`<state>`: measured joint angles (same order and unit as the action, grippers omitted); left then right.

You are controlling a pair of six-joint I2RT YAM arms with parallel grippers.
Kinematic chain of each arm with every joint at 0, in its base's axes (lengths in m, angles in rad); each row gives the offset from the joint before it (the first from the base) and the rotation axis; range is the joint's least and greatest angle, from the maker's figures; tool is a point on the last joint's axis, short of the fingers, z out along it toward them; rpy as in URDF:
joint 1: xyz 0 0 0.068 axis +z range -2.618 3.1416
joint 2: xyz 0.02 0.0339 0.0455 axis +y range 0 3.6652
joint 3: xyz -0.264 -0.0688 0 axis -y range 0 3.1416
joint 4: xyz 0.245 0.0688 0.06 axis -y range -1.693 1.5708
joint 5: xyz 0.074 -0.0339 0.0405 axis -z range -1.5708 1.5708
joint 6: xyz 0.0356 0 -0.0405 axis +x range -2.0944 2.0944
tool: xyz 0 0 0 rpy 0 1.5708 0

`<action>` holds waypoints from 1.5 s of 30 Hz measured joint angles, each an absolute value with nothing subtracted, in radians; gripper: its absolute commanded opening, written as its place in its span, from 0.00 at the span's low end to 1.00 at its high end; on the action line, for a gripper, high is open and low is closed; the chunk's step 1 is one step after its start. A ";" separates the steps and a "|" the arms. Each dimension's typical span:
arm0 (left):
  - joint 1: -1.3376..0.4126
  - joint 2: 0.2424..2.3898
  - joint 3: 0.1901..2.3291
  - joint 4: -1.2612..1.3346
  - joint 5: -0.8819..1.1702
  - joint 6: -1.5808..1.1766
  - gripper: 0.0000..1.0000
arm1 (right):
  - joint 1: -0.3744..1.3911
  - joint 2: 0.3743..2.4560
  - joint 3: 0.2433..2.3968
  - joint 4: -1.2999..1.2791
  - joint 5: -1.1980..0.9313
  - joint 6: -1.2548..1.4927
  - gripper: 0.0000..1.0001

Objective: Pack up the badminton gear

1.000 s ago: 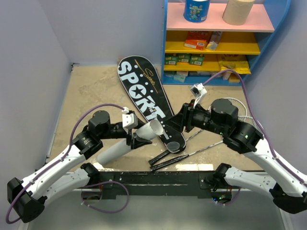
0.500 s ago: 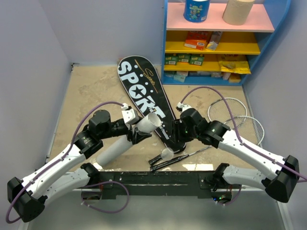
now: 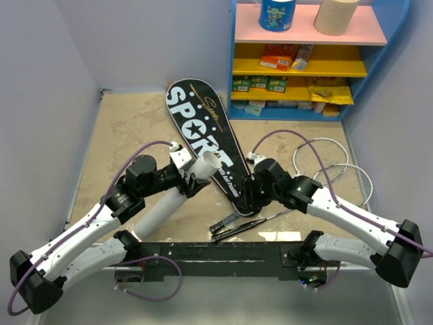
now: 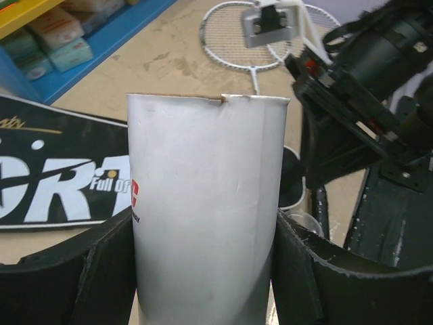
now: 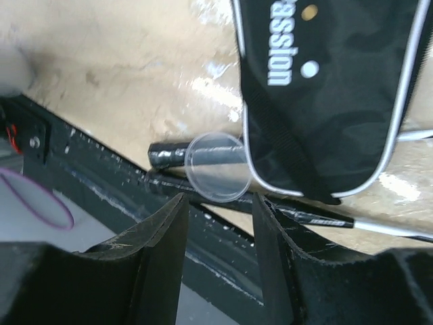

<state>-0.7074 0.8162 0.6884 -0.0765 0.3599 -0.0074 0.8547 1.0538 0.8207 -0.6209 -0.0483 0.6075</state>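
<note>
My left gripper (image 3: pixel 193 181) is shut on the long white tube (image 3: pixel 162 210) near its open top end, which tilts up over the black SPORT bag (image 3: pixel 203 132). In the left wrist view the tube (image 4: pixel 206 203) fills the gap between both fingers. My right gripper (image 5: pixel 218 203) is open and low by the bag's narrow end (image 5: pixel 325 101), its tips just short of a clear round lid (image 5: pixel 216 166) lying on a black racket handle (image 5: pixel 166 154). The two rackets' silver heads (image 3: pixel 325 162) lie to the right, and their handles (image 3: pixel 226 223) point toward the front edge.
A blue shelf unit (image 3: pixel 389 68) stands at the back right, with boxes on its shelves and a blue roll (image 3: pixel 277 13) and a beige roll (image 3: pixel 336 15) on top. The black base rail (image 3: pixel 216 252) runs along the near edge. Walls close in on both sides.
My right arm has dropped from near the tube's mouth and stretched down toward the bag's narrow end and the racket handles. The tube's top end has shifted slightly back and left.
</note>
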 measured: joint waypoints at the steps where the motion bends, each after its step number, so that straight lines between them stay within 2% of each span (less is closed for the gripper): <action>1: -0.707 0.816 0.690 -0.081 0.330 -0.007 0.04 | 0.860 1.055 0.811 -0.610 -0.057 0.608 0.45; 11: -0.699 0.816 0.705 -0.140 0.021 -0.024 0.02 | 0.975 1.151 0.791 -0.529 -0.076 0.644 0.43; 17: -0.690 0.812 0.710 -0.160 -0.083 -0.035 0.02 | 1.068 1.267 0.791 -0.493 -0.030 0.705 0.43; 34: -0.688 0.764 0.715 -0.167 -0.081 -0.041 0.02 | 1.225 1.528 0.968 -0.551 0.207 0.839 0.41; 45: -0.688 0.754 0.716 -0.167 -0.071 -0.042 0.02 | 1.237 1.571 0.987 -0.614 0.273 0.854 0.27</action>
<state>-0.6880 0.7544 0.7162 -0.1669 -0.0708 -0.0418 1.2369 1.5711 0.9874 -0.6140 0.2729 0.8543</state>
